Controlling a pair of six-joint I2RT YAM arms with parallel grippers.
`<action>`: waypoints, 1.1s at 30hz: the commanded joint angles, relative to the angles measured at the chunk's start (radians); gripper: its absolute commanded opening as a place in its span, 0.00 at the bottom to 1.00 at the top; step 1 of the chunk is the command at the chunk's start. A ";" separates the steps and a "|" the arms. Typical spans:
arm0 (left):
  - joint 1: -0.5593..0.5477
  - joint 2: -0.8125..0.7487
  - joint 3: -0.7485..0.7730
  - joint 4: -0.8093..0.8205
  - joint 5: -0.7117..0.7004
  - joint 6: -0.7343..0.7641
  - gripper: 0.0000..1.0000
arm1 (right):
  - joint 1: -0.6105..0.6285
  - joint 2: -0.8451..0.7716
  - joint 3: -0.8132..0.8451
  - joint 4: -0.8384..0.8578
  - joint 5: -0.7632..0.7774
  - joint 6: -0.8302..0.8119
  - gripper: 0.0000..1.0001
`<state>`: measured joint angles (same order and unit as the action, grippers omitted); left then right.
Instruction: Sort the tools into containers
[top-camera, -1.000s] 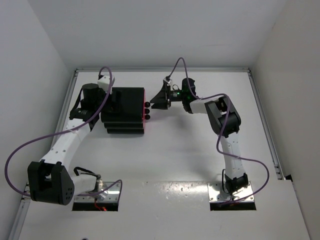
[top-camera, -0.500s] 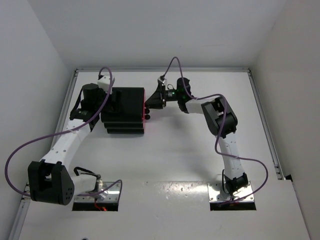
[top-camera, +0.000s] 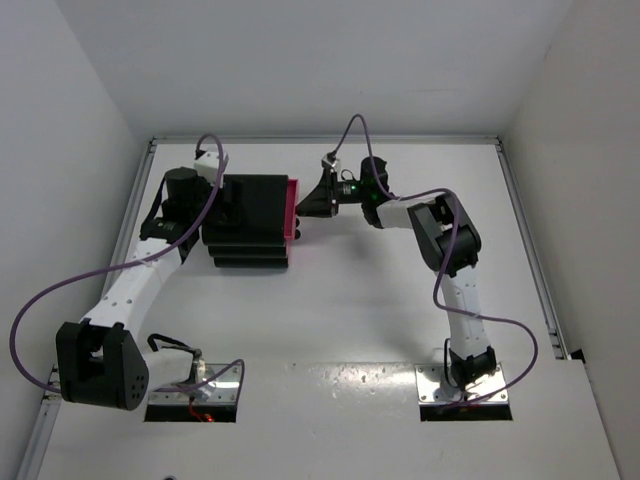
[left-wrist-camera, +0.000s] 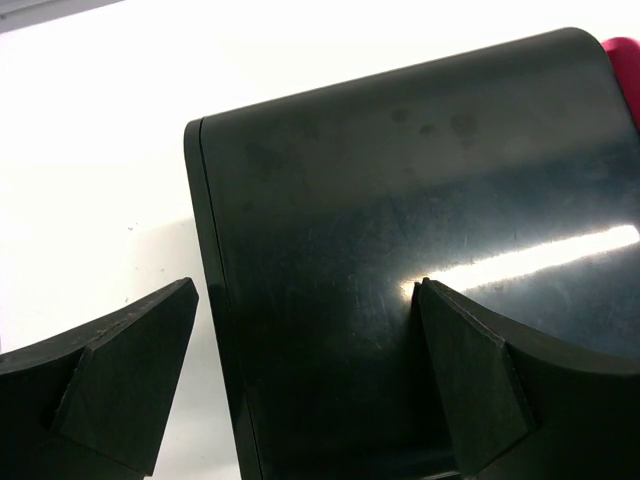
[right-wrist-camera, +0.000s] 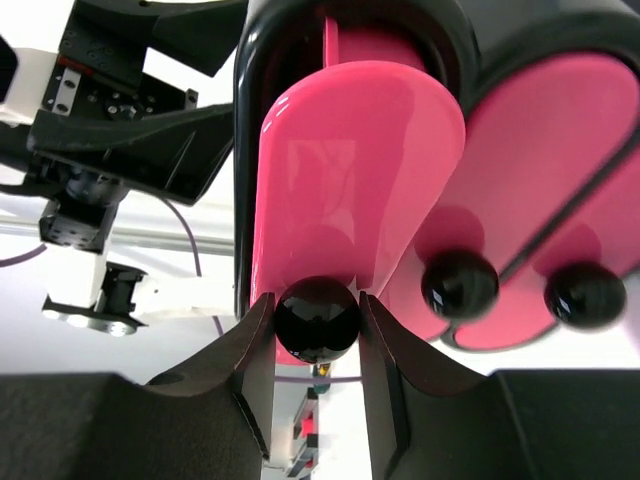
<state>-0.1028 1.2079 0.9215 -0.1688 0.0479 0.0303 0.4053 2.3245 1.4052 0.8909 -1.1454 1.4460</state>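
Note:
The black cabinet (top-camera: 250, 218) stands at the back left of the table. My right gripper (top-camera: 308, 203) is shut on the round black knob (right-wrist-camera: 317, 320) of the top pink drawer (right-wrist-camera: 350, 180), which stands out a little from the cabinet front (top-camera: 292, 205). The two other knobs (right-wrist-camera: 459, 284) (right-wrist-camera: 585, 295) sit on shut pink drawers. My left gripper (left-wrist-camera: 305, 385) is open at the cabinet's left end, one finger (left-wrist-camera: 470, 380) over its glossy black top (left-wrist-camera: 400, 230), the other finger (left-wrist-camera: 130, 370) beside it over the table. No tools are in view.
The white table (top-camera: 380, 300) is walled by white panels at the back and sides. Purple cables loop off both arms. The arm bases sit on metal plates (top-camera: 465, 385) at the near edge.
My right gripper moved left onto the knob, then drew back to the right. The drawer has come out a little, with more pink showing at the cabinet front. The left arm has not moved.

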 joint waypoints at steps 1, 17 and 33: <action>0.008 0.002 -0.035 -0.074 -0.048 -0.015 1.00 | -0.042 -0.067 -0.041 0.045 -0.037 -0.012 0.13; 0.008 -0.007 -0.044 -0.055 -0.077 -0.026 1.00 | -0.163 -0.131 -0.213 0.102 -0.099 -0.030 0.12; 0.008 -0.007 -0.053 -0.055 -0.077 -0.026 1.00 | -0.215 -0.122 -0.287 0.143 -0.126 -0.039 0.10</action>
<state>-0.1032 1.2007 0.9031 -0.1425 0.0067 -0.0101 0.1970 2.2318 1.1286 0.9947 -1.2701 1.4387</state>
